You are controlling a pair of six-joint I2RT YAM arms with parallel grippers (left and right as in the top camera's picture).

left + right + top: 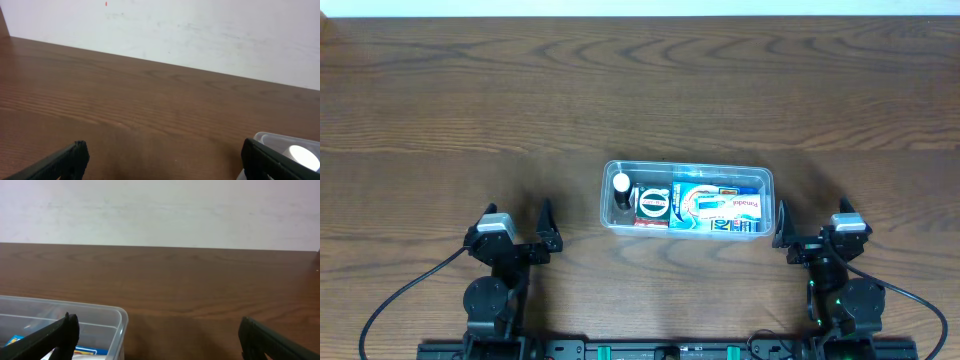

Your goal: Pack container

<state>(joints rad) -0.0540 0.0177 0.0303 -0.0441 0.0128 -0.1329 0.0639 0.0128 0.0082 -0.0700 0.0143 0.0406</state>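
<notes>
The clear plastic container [686,168] sits at the table's middle front. It holds a blue and white box [718,208], a square dark box with a round white logo [653,202], a red box edge [650,224] and a white-capped item [621,183]. My left gripper [516,222] is open and empty, left of the container; the left wrist view [160,157] shows the container's corner [280,142] at far right. My right gripper [812,222] is open and empty, just right of the container. In the right wrist view [157,332] the container's corner [112,317] lies by the left finger.
Bare brown wooden table [640,90] stretches behind and to both sides. A white wall [160,210] stands past the table's far edge. Black cables [400,300] run from each gripper's wrist toward the front edge.
</notes>
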